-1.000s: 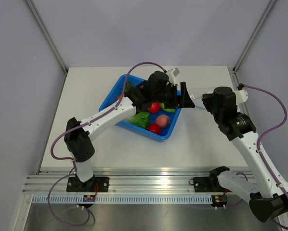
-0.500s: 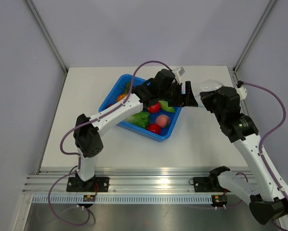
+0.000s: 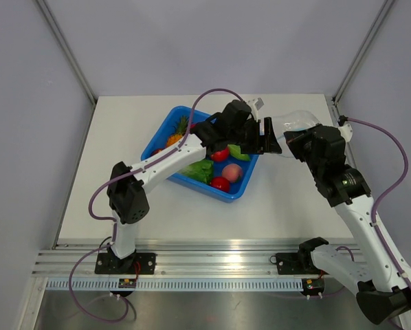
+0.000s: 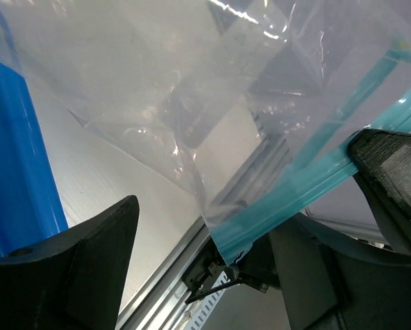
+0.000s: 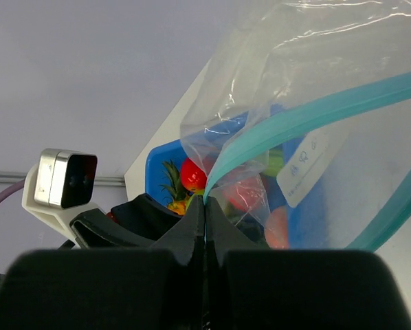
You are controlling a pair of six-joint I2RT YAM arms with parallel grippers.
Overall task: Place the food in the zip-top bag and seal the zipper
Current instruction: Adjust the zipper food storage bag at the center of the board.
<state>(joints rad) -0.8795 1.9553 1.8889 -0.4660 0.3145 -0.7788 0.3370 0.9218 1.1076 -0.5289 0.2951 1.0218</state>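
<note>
The zip-top bag [image 3: 298,121] hangs clear and crinkly above the table's right side, right of the blue tray. My right gripper [image 3: 285,141] is shut on the zipper [image 5: 308,113], pinching the teal strip at its end [image 5: 205,201]. My left gripper [image 3: 263,135] is open beside the bag's mouth. In the left wrist view the bag [image 4: 157,82] and its teal zipper [image 4: 295,189] pass between the spread fingers [image 4: 391,168], the strip lying against the right one. The food lies in the tray: red apple [image 3: 220,153], peach [image 3: 233,172], lettuce [image 3: 200,170], pineapple [image 3: 179,132]. I see no food inside the bag.
The blue tray [image 3: 165,130] sits mid-table under the left arm. A second red fruit [image 3: 220,183] lies near the tray's front rim. Grey walls and metal posts ring the table; an aluminium rail [image 3: 205,265] runs along the near edge.
My left gripper has barely moved, still beside the bag's mouth. My right gripper has barely moved and still holds the bag.
</note>
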